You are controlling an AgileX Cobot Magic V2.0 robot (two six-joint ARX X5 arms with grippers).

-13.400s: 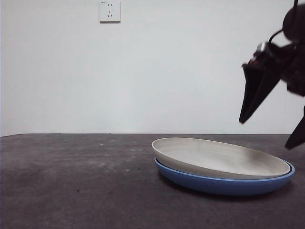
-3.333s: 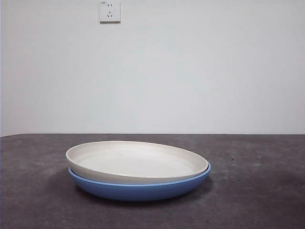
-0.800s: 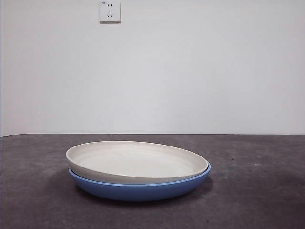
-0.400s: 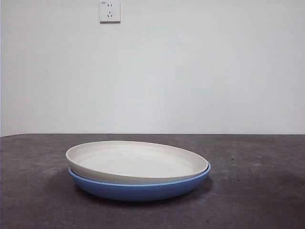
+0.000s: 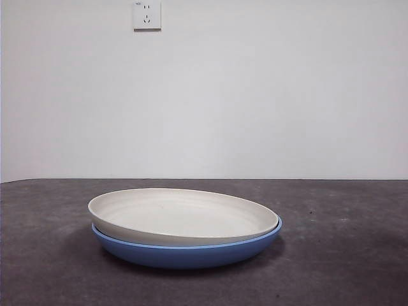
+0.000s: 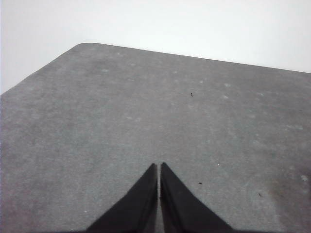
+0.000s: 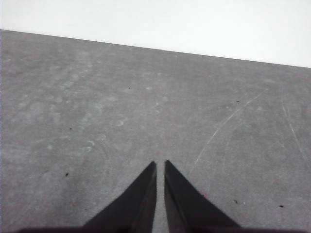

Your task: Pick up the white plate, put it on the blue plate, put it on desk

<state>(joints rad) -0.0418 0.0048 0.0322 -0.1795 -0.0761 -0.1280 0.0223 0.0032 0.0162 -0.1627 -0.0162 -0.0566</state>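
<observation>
A: Where is the wide, shallow, matte cream-white plate [image 5: 182,217]?

B: It sits nested inside the wide, shallow, medium-blue round plate [image 5: 191,254], tipped a little so its left rim rides higher above the blue edge than its right. The pair rests on the broad, dark grey-brown, mottled matte desk [image 5: 344,255], left of the middle and near the front edge in the front view.

A: Is either arm near them?

B: No arm shows in the front view. The left claw [image 6: 159,167] hangs above bare desk with a rounded corner of the desk far ahead of it; its two black jaws are pressed together with only a hairline between them, gripping nothing.

A: And the right claw [image 7: 160,166]?

B: Likewise over bare desk, where pale scratches run across the surface; its jaws are drawn in to a narrow slit, with nothing in them.

A: Anything behind the plates?

B: A plain white wall, with a white socket [image 5: 146,14] high on the left.
</observation>
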